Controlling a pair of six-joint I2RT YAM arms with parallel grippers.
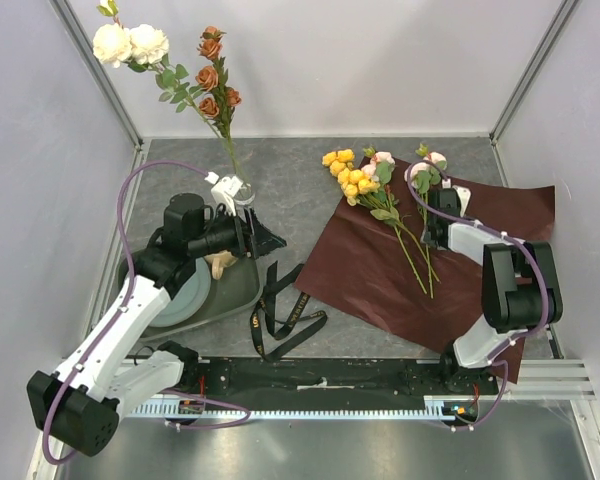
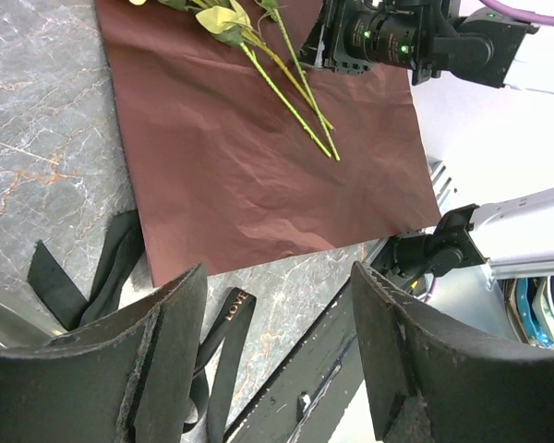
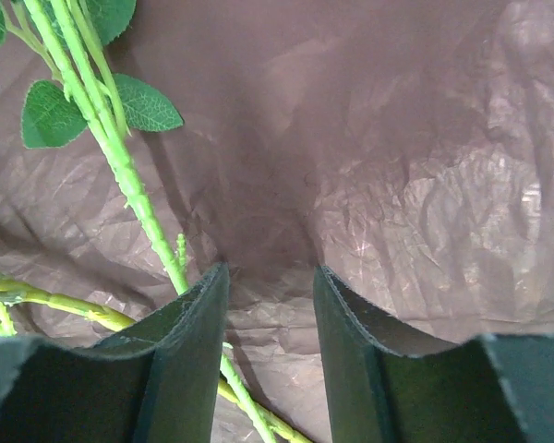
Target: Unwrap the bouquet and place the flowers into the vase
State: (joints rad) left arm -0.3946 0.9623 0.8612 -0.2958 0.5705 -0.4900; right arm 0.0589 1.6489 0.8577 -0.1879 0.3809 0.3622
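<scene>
Maroon paper (image 1: 380, 275) lies flat toward the right edge of the table (image 1: 300, 190), flowers (image 1: 345, 178) on it. My right gripper (image 3: 270, 277) sits low over them, jaws parted, one stem (image 3: 120, 161) crossing under a finger. Centre that stem before closing. Left gripper (image 2: 277, 272) gapes empty; vase (image 1: 244, 195) stands back-left.

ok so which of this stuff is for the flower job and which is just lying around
job: vase; paper; ribbon; flowers in vase; flowers on paper
lying about: tray; mug
</scene>
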